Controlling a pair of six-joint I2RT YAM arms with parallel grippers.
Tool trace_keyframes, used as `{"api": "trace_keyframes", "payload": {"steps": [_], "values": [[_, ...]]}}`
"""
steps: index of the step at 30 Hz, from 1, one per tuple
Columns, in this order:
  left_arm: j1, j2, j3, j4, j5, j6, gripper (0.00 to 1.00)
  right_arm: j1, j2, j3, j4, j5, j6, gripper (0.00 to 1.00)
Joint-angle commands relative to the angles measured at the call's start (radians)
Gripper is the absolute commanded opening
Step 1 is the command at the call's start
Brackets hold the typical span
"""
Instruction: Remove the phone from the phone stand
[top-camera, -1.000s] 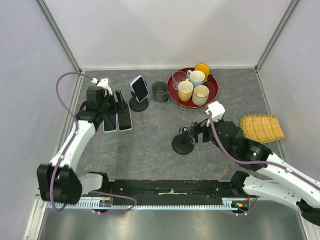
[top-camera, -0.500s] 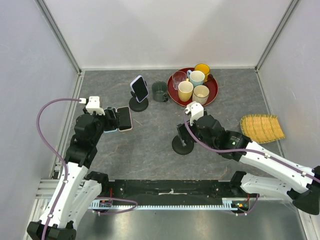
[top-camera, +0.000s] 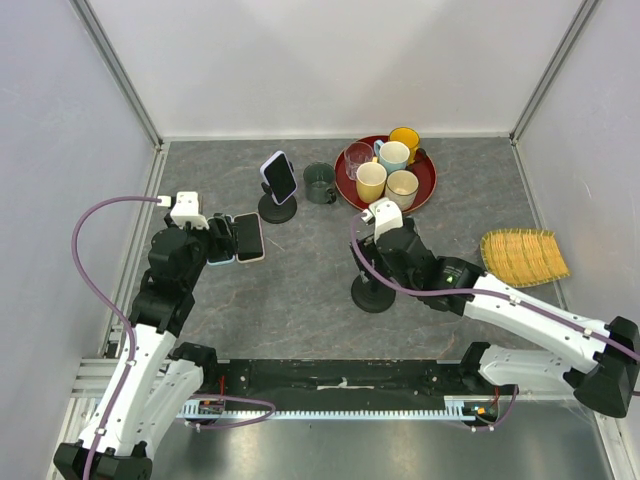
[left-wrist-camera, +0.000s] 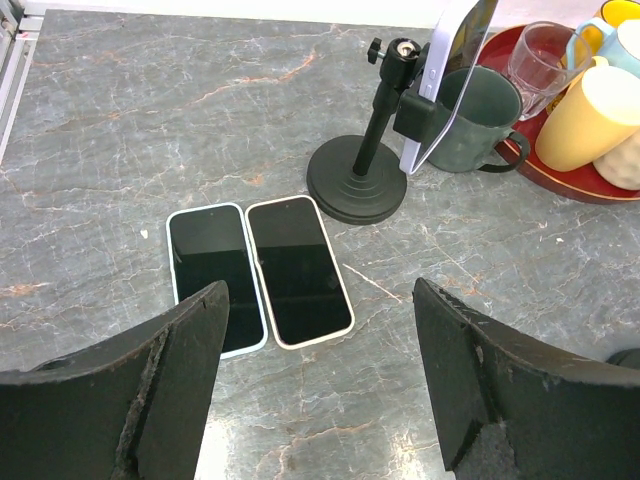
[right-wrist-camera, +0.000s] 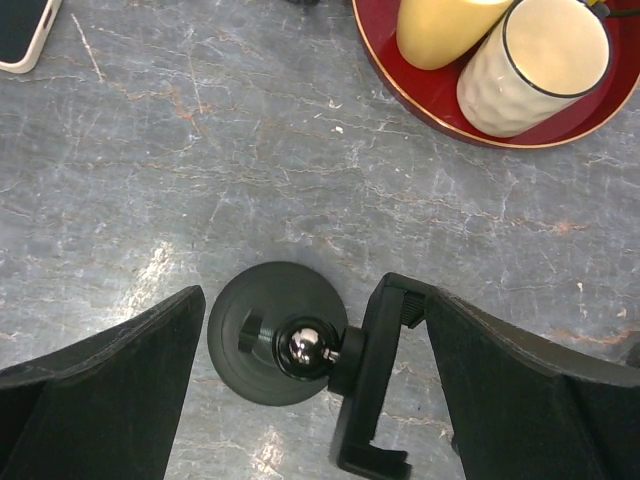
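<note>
Low in both wrist views, left gripper (left-wrist-camera: 320, 300) and right gripper (right-wrist-camera: 315, 300) gape wide, holding nothing. Upper left-centre from above, phone (top-camera: 279, 176) sits clamped on phone stand (top-camera: 277, 208), long axis slanting upper-left to lower-right.

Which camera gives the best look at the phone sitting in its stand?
The top external view: the whole phone shows, tilted on its stand. The left wrist view is closer but sees it nearly edge-on, its top cut off. The right wrist view misses it.
</note>
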Motion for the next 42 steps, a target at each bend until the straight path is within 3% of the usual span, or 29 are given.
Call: {"api": "trace_keyframes", "payload": {"steps": [1, 12, 19, 24, 42], "values": [[-0.005, -0.009, 0.011, 0.033, -0.009, 0.035, 0.81, -0.002, 0.032, 0.021, -0.043, 0.032, 0.021, 0.98], [-0.006, -0.004, 0.011, 0.033, 0.006, 0.032, 0.80, -0.002, -0.058, 0.051, -0.083, 0.000, 0.029, 0.98], [-0.006, -0.004, 0.013, 0.030, 0.011, 0.032, 0.80, 0.000, -0.104, 0.118, -0.071, -0.221, 0.021, 0.97], [-0.008, -0.013, 0.011, 0.032, 0.005, 0.029, 0.80, 0.027, -0.028, 0.127, -0.059, -0.325, 0.035, 0.96], [-0.009, -0.049, -0.001, 0.038, -0.066, 0.026, 0.80, 0.205, 0.284, 0.046, -0.003, -0.419, 0.098, 0.96]]}}
